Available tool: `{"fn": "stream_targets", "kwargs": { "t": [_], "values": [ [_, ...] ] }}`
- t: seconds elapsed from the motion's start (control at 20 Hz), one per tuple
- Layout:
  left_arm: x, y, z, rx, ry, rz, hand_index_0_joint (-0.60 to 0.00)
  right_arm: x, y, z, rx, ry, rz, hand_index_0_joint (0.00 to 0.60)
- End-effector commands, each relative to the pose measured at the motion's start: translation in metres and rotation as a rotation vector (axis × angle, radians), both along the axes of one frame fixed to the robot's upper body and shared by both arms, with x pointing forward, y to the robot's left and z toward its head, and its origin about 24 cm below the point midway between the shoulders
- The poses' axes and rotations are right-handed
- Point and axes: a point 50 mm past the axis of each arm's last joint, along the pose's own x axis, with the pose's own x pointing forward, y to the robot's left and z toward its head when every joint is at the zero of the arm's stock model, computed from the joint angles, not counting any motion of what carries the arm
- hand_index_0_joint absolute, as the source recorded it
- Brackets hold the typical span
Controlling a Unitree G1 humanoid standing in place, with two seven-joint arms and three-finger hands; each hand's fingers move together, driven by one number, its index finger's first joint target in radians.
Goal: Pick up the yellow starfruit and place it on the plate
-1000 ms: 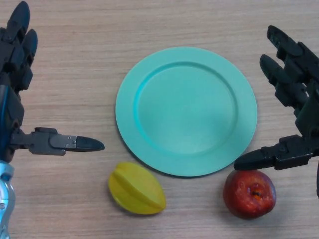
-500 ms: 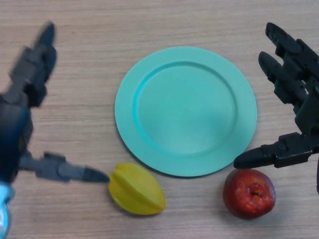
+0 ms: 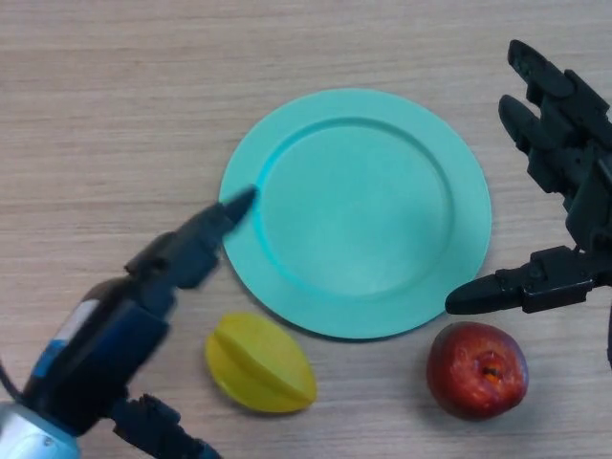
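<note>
The yellow starfruit (image 3: 260, 363) lies on the wooden table just in front of the teal plate (image 3: 356, 212), near its lower left rim. My left hand (image 3: 186, 251) has come in from the lower left and hovers just left of the starfruit, fingers straight and reaching to the plate's left rim, thumb low beside the fruit's left side. It holds nothing. My right hand (image 3: 564, 182) stays open at the right of the plate, its thumb pointing toward the plate's lower right rim.
A red apple (image 3: 477, 370) lies at the lower right, just under my right thumb and close to the plate's rim. The wooden table (image 3: 115, 105) stretches bare to the upper left.
My left hand has swung from the far left edge toward the middle, turning so its fingers now reach the plate's left rim beside the starfruit. The right hand, starfruit and apple have not moved.
</note>
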Motion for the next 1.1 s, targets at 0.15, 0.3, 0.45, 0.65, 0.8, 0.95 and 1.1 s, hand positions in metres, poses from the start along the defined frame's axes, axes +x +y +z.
{"fn": "stream_targets", "kwargs": {
  "t": [0.15, 0.3, 0.45, 0.65, 0.8, 0.95, 1.1],
  "values": [
    [-0.002, -0.004, 0.011, 0.142, -0.228, -0.029, -0.2, -0.011, -0.004, 0.033, 0.001, -0.218, -0.003, 0.0],
    [0.004, -0.011, -0.002, 0.268, -0.247, -0.057, -0.551, -0.013, -0.006, 0.032, 0.016, -0.213, -0.003, 0.0],
    [0.007, -0.02, -0.024, 0.486, -0.292, -0.118, -0.6, -0.014, -0.009, 0.033, 0.01, -0.218, -0.009, 0.0],
    [0.01, -0.024, -0.04, 0.618, -0.315, -0.184, -0.6, -0.013, -0.011, 0.033, 0.006, -0.232, -0.02, 0.0],
    [0.011, -0.022, -0.035, 0.599, -0.348, -0.146, -0.6, -0.013, -0.012, 0.035, 0.017, -0.245, -0.023, 0.0],
    [0.005, -0.017, -0.02, 0.608, -0.34, -0.165, -0.6, -0.013, -0.012, 0.033, 0.017, -0.244, -0.028, 0.0],
    [0.0, -0.017, 0.001, 0.518, -0.381, -0.168, -0.6, -0.012, -0.01, 0.034, 0.028, -0.243, -0.023, 0.0]
  ]
}}
